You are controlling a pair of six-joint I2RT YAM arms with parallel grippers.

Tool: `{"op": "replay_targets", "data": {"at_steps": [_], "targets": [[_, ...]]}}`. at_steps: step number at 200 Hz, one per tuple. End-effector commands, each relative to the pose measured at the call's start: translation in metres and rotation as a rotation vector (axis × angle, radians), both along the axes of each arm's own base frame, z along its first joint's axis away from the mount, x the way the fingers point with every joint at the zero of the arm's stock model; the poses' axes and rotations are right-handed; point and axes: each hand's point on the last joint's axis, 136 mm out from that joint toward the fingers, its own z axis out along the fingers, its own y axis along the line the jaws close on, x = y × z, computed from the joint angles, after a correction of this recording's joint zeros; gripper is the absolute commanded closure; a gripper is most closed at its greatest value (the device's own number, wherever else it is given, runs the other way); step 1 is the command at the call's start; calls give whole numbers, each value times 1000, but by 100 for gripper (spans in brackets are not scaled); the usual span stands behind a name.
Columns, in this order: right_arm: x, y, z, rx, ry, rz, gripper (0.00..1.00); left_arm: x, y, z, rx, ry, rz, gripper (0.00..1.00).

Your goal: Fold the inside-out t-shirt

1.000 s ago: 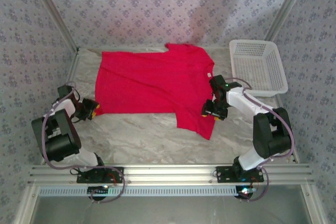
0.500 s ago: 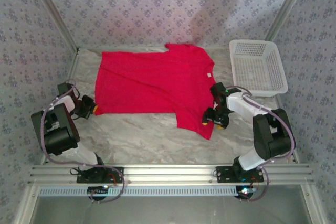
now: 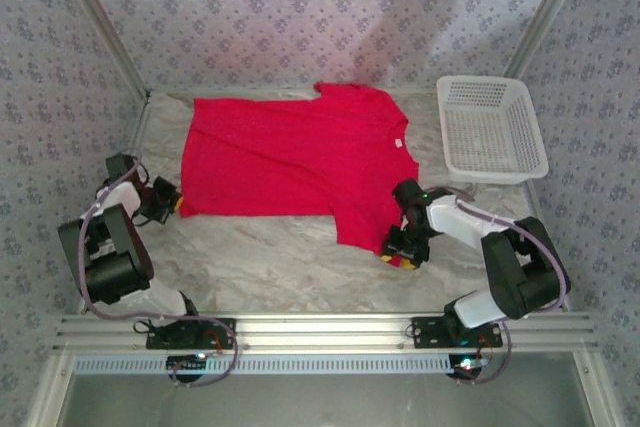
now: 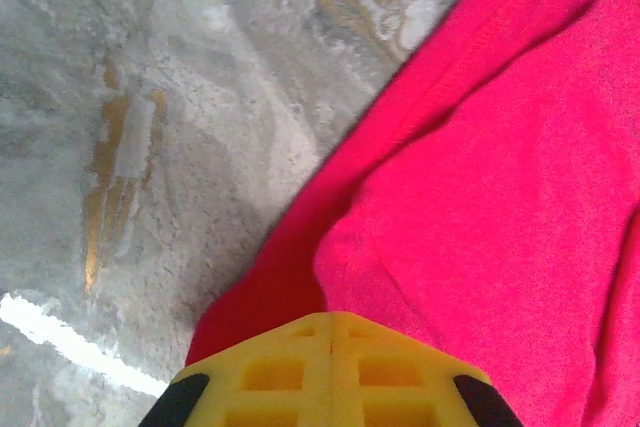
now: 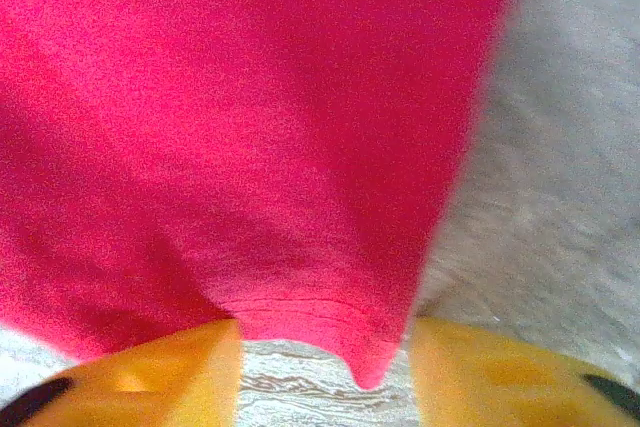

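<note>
Cloth of bright red covers the middle of the counter (image 3: 280, 262) in the top view. The t-shirt (image 3: 280, 162) lies spread flat, its hem toward the left edge and its neck toward the right edge, where a small white tag (image 3: 398, 142) shows. One sleeve points at the far edge and the other at the near edge. A white basket (image 3: 497, 176) sits in the far right corner, just beside the shirt and not touching it. The left fingers (image 3: 168, 203) lie low at the near left corner of the hem. The right fingers (image 3: 400, 255) are down at the tip of the near sleeve.

In the left wrist view the yellow left fingers (image 4: 333, 367) are pressed fully together. The t-shirt (image 4: 500, 197) runs right up to their tips and puckers there, so they have the hem corner pinched. Bare marbled counter (image 4: 180, 127) fills the left of this view.

In the right wrist view the two yellow pads stand apart on the counter (image 5: 560, 197), one on each side of the sleeve end. The end of the sleeve hangs into the gap between them, not yet clamped.
</note>
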Motion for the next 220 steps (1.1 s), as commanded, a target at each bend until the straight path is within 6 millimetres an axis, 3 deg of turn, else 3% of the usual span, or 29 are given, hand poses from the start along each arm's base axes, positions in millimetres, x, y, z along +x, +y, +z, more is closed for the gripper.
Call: {"op": "replay_targets", "data": {"at_steps": [1, 28, 53, 76, 98, 113, 149, 192, 220], "targets": [[26, 15, 1, 40, -64, -21, 68, 1, 2, 26, 27, -29, 8, 100], [45, 15, 22, 31, -111, 2, 100, 2, 4, 49, 59, -61, 7, 100], [49, 5, 42, 13, -144, 6, 100, -1, 2, 70, 85, -106, -2, 100], [46, -12, 54, -3, -159, -34, 100, -8, -4, 71, 104, -119, -15, 100], [43, -33, 60, -17, -182, -65, 100, -4, -10, 61, 81, -111, -61, 75], [43, -42, 59, -2, -192, -111, 100, 3, -19, 52, 76, -73, -128, 68], [54, -38, 54, 45, -193, -138, 100, 17, -35, 24, 136, 34, -243, 67], [59, -33, 53, 42, -186, -116, 100, 21, -12, 9, 251, 126, -257, 62], [61, -30, 49, 51, -170, -117, 100, 29, -11, 1, 251, 140, -262, 61]]}}
